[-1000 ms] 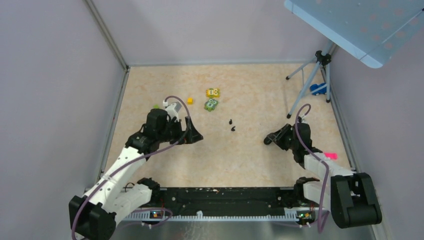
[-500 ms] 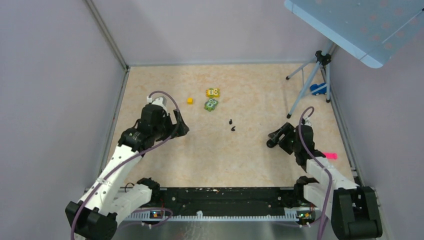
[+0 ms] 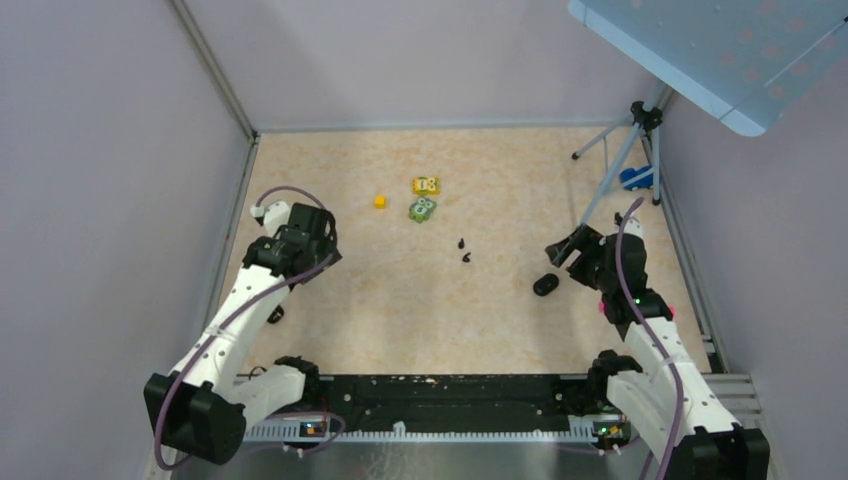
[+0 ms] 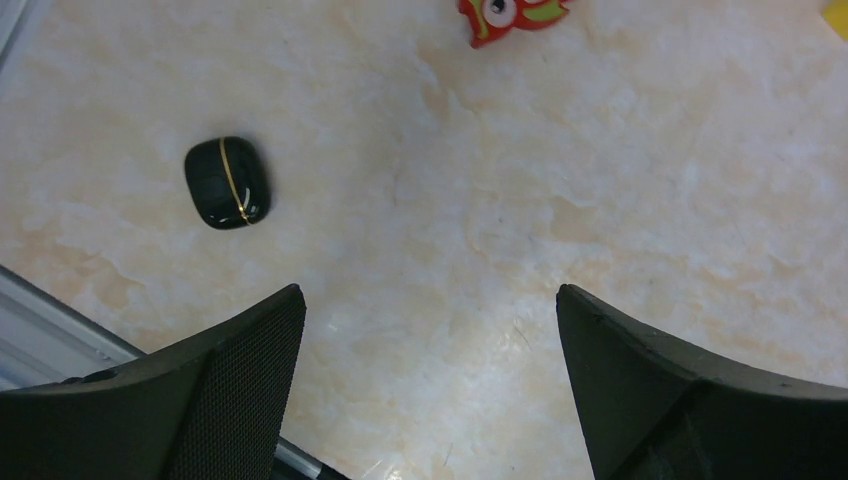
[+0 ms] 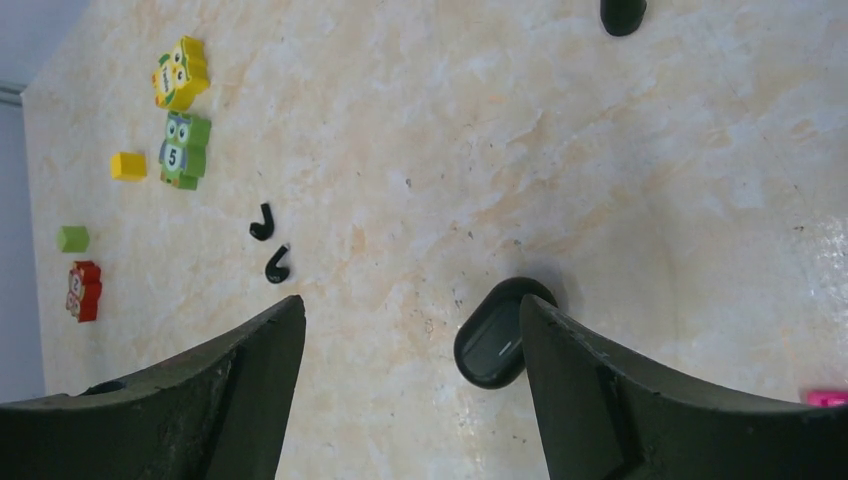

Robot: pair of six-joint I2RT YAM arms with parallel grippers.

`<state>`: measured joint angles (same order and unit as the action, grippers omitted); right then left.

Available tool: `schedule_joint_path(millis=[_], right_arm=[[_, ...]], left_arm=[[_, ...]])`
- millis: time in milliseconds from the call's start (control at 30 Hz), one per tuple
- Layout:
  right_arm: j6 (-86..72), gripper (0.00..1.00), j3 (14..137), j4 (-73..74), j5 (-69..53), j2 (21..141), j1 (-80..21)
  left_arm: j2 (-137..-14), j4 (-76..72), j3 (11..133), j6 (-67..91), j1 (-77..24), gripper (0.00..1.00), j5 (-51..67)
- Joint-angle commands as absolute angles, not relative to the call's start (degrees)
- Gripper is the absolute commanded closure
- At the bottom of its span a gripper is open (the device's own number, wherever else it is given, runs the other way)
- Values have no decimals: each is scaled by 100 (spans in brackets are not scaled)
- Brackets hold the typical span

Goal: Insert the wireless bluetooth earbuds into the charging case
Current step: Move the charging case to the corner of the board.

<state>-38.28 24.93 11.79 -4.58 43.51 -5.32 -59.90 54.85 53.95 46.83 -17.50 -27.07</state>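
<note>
Near the right side of the marbled tabletop [image 3: 500, 330], the charging case [image 3: 545, 285] lies flat, a black rounded puck. The right gripper [image 5: 410, 302] hangs by it with its jaws wide apart. In the right wrist view the case sits low between the jaws, close against 1 of them; whether it touches cannot be told. The 2 wireless bluetooth earbuds [image 3: 467, 257] lie side by side, just apart, in mid-table, well to the left of the case and nearer the green owl block [image 3: 422, 209] and the yellow owl block [image 3: 426, 185]. A small yellow cube [image 3: 380, 201] sits left of those blocks. The left gripper [image 4: 430, 295] is spread open over the tabletop at the left. A second black case with a gold seam [image 4: 228, 183] lies ahead of it, and a red owl block [image 4: 510, 12] shows at the top edge of the left wrist view.
</note>
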Motion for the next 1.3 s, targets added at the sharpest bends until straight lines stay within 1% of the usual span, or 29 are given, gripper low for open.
schedule_joint_path(millis=[0,100,200,267,333,467,667,767,867,967,1000,1267], right_arm=[[-3506,23,2829,1590,-628,4197,-484],[-3446,23,2846,1640,-713,4167,-486],[-3489,23,2811,1628,-755,4156,-485],[-3560,23,2768,1623,-773,4093,-486],[-3647,23,2695,1605,-754,3958,-487],[-3755,23,2540,1591,-746,3804,-486],[-3751,23,2538,1672,-834,3803,-488],[-3745,23,2552,1695,-842,3763,-491],[-3761,23,2542,1642,-891,3807,-483],[-3775,23,2536,1643,-953,3861,-489],[-3772,23,2532,1638,-964,3876,-492],[-3790,24,2523,1634,-1014,3885,-490]], left_arm=[[-6156,5265,5460,4933,-1172,1,-3214],[-6265,4824,5223,4673,-351,1,-2627],[-6682,4386,5009,4272,667,1,-1586],[-7022,4401,4988,4213,973,1,-1278],[-7316,4557,5063,4134,1043,1,-1176],[-7527,4923,5232,4093,1074,1,-1436],[-7072,4646,4902,3924,1397,1,-1121],[-7034,4708,4761,4108,1584,1,-1360],[-7065,4707,4644,4160,1758,1,-1341],[-6990,4408,4441,4030,2018,1,-798],[-6954,4384,4393,4070,2074,1,-801],[-6808,4691,4387,4396,2300,1,-1362]])
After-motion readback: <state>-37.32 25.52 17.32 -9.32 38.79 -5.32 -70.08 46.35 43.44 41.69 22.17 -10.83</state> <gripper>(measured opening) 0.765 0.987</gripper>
